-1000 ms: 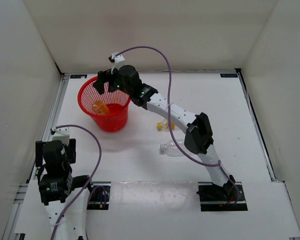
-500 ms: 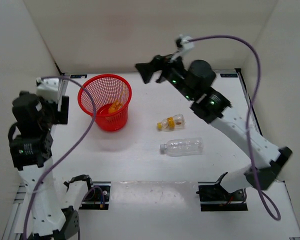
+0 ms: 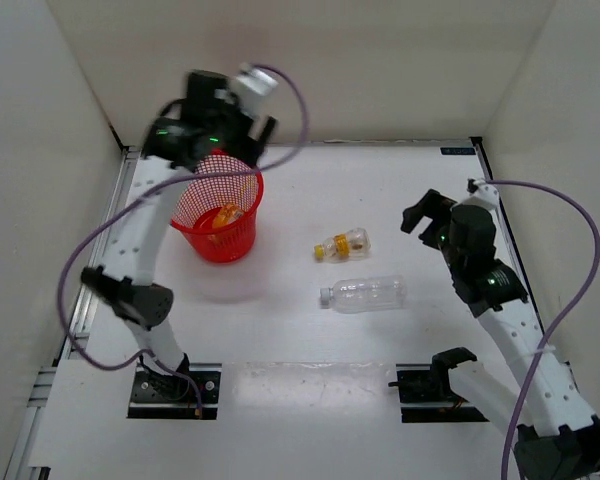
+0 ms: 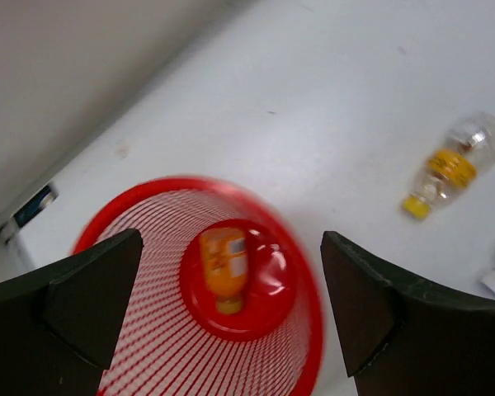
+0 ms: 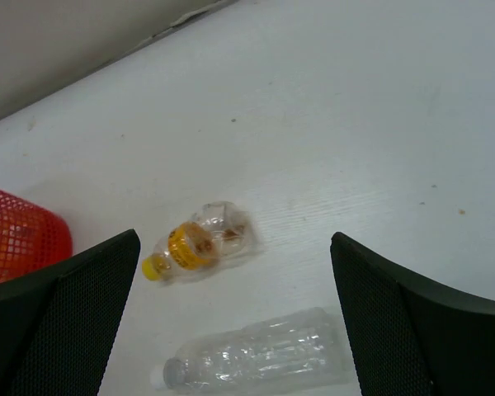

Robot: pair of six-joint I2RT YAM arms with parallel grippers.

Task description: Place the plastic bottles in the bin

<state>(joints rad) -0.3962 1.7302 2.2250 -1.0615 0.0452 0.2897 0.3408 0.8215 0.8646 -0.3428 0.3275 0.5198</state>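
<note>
Overhead, a round red mesh bin is standing on a white tabletop. An orange bottle is already lying inside the bin, on its solid base. Two more plastic bottles are lying on their sides outside the bin, to its right. A small clear bottle with a yellow cap is resting nearer the bin. A larger clear bottle with a white cap is lying a little farther from the bin and closer to the robot, its cap pointing back toward the bin's side. Neither one is touching the bin or the other bottle.

The left pincer is hovering directly above the bin's mouth, its jaws standing wide apart and holding nothing. The right pincer is hanging farther from the bin than both loose bottles and looking down on them, its jaws likewise spread wide and empty.

Both loose bottles are appearing thin-walled and mostly empty, so they are probably very light, smooth, easy to dent and ready to roll when nudged. The middle of the body is looking like the best place to take hold, with jaws crossing the long axis and squeezing gently, especially on the crinkled larger bottle.
</note>
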